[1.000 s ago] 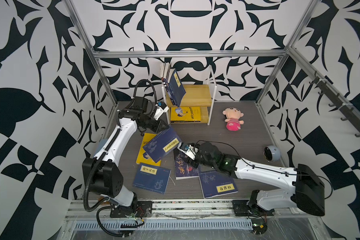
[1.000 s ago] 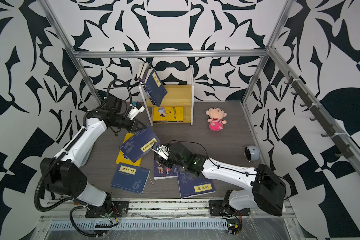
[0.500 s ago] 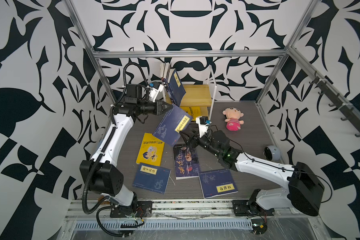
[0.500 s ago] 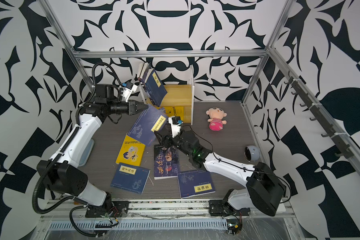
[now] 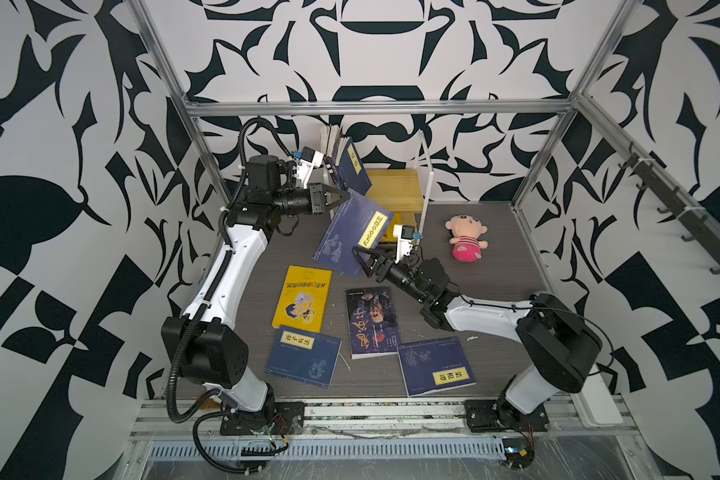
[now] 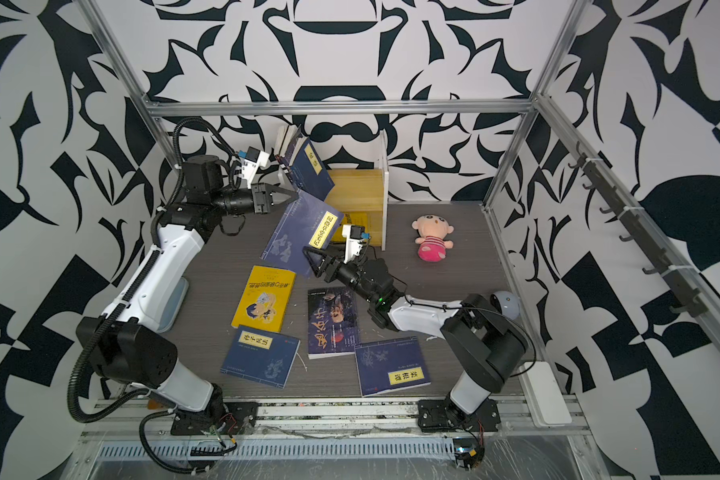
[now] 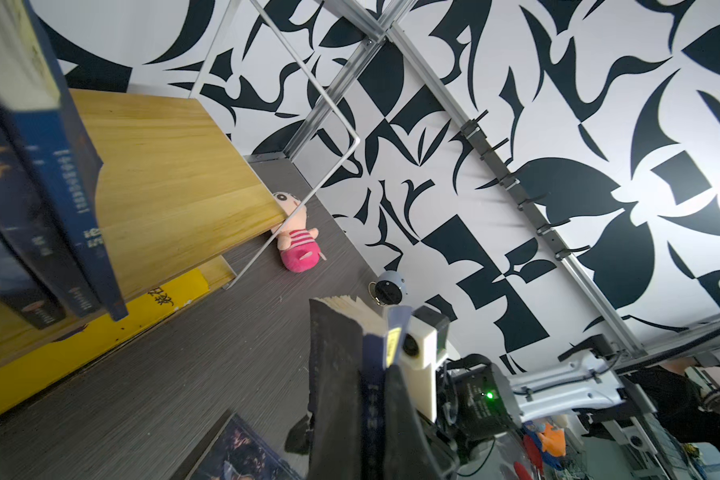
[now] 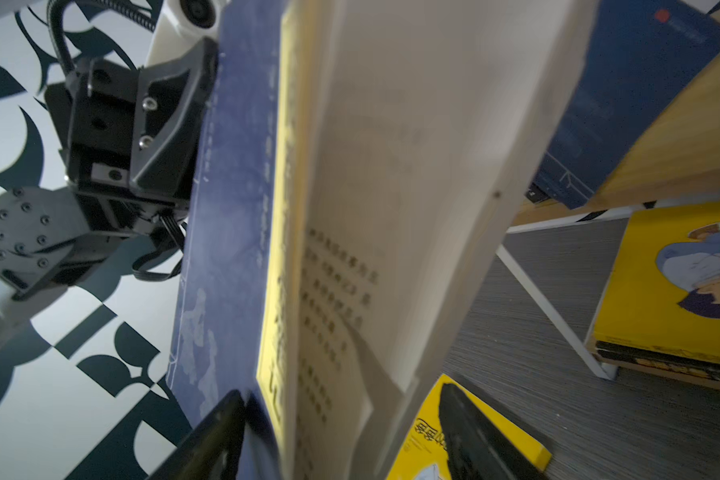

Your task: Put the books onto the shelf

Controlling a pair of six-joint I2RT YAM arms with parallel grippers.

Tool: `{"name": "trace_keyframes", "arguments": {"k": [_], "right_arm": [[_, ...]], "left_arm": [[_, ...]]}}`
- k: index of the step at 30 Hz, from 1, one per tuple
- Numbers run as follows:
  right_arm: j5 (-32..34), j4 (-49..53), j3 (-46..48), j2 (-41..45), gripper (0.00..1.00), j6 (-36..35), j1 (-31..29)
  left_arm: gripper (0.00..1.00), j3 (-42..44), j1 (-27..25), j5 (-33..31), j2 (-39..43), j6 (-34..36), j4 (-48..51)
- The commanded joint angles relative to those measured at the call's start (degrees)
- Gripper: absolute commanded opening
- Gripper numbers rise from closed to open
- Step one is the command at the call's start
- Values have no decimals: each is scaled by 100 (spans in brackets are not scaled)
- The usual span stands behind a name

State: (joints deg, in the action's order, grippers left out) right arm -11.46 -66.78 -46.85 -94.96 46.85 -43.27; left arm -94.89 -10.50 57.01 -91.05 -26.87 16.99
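The shelf stands at the back, the doll right of it, books flat before it

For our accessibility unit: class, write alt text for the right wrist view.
A navy book with fanned pages fills the frame, its near edge between the right gripper's open fingers; the left gripper clamps its far edge.

Navy book raised, tilted, top corner pinched by left fingers; lower edge between spread right fingers; shelf just beyond.
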Motion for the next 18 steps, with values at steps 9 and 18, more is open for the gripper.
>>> {"name": "trace_keyframes", "arguments": {"k": [9, 18], "right_arm": [[-1146, -1484, -817, -421, 37, 767, 181], [-1814, -1146, -644, -77, 0, 163, 634]], "left_arm": [[0, 67, 99, 308, 8, -576, -742], [53, -865, 285, -217, -179, 755, 881]]}}
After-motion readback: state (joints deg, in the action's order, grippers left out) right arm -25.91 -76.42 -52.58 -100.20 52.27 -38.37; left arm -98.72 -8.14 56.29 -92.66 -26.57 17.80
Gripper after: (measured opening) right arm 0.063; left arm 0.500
